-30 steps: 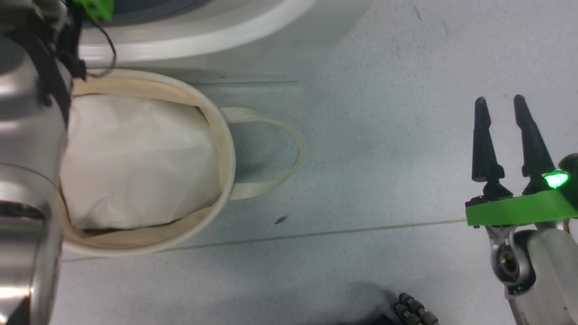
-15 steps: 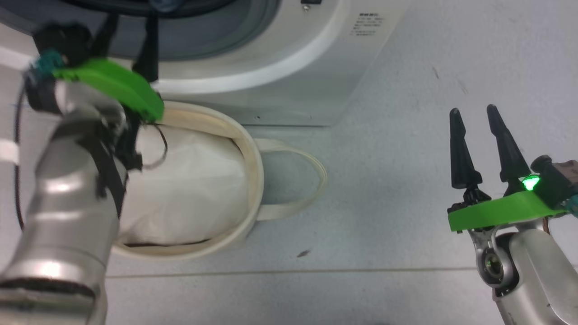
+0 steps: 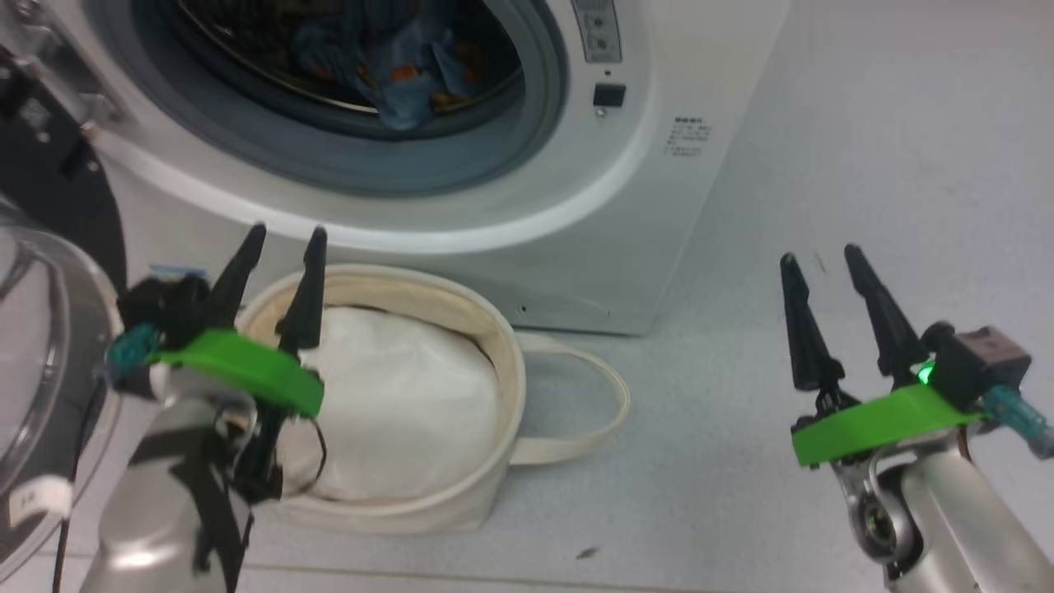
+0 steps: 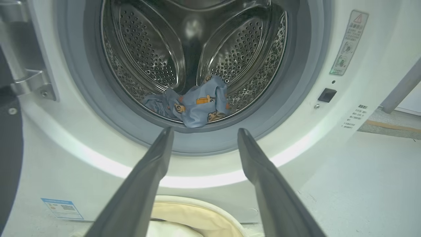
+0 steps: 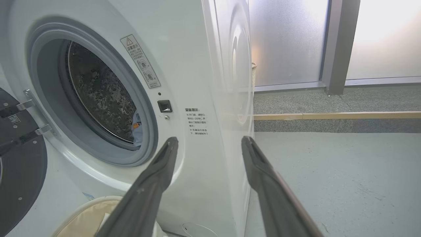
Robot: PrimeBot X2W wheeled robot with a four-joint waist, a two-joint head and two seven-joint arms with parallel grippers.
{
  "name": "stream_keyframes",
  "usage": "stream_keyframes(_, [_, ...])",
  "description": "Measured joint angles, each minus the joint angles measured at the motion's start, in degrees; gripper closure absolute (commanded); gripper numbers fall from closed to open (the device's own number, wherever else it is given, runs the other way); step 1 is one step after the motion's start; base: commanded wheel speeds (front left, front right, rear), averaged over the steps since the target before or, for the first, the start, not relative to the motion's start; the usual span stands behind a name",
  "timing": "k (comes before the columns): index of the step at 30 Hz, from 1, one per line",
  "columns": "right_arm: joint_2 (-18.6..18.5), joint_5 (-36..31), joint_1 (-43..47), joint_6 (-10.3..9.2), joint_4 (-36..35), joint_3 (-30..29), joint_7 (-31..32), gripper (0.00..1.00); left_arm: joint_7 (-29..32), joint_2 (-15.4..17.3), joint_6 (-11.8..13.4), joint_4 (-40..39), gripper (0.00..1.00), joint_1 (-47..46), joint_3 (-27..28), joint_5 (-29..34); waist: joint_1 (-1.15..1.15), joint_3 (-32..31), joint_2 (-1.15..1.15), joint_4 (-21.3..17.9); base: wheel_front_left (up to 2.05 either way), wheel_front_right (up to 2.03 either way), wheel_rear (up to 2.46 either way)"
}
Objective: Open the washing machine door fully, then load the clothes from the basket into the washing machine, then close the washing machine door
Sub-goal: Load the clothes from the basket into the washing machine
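Note:
The washing machine [image 3: 626, 189] stands with its round opening uncovered. Its door [image 3: 33, 329] is swung wide to the left, black rim and clear glass bowl showing. The light blue bear-print clothes [image 4: 194, 105] lie in the steel drum [image 4: 158, 59] at the lower front, also seen as clothes [image 3: 403, 66] from the head. The cream basket [image 3: 494, 461] sits on the floor before the machine and holds a plain white bundle [image 3: 395, 403]. My left gripper [image 3: 282, 239] hangs open over the basket's left rim, empty. My right gripper [image 3: 819, 257] is open and empty, off to the right over the floor.
Grey floor [image 3: 823, 148] stretches to the right of the machine. The basket's loop handle [image 3: 593, 412] lies on the floor toward the right. In the right wrist view a frosted glass wall [image 5: 289, 39] and a low wooden strip [image 5: 329, 116] lie beyond the machine.
The head camera has tilted up, bringing the drum opening and door into view. My left arm has come back from the opening to above the basket. The right gripper stays open.

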Motion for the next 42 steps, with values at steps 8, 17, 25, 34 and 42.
stream_keyframes(8, [-0.3,0.3,3.8,0.0,0.6,0.7,0.0,0.0,0.0,0.1,0.0,-9.8,0.0,14.5,2.2,2.4,0.01,-6.1,0.0,2.7,0.0,0.0,0.0])
stream_keyframes(17, [-1.3,0.5,7.4,0.0,0.8,-0.2,0.0,0.0,0.0,0.1,0.0,-13.6,0.0,18.8,4.9,4.0,0.01,-8.8,0.0,5.3,0.0,0.0,0.0])
stream_keyframes(25, [-1.3,0.5,7.3,0.0,1.1,-1.5,0.0,0.0,0.0,0.2,0.0,-15.0,0.0,19.2,5.0,4.1,0.01,-9.2,0.0,5.8,0.0,0.0,0.0])
stream_keyframes(34, [-1.2,0.5,7.4,0.0,1.1,-2.4,0.0,0.0,0.0,0.2,0.0,-15.1,0.0,19.2,5.0,4.1,0.02,-9.1,0.0,5.4,0.0,0.0,0.0])
stream_keyframes(42, [-1.1,0.5,7.4,0.0,1.0,-2.5,0.0,0.0,0.0,0.3,0.0,-15.4,0.0,19.2,5.0,3.9,0.02,-8.7,0.0,5.1,0.0,0.0,0.0])
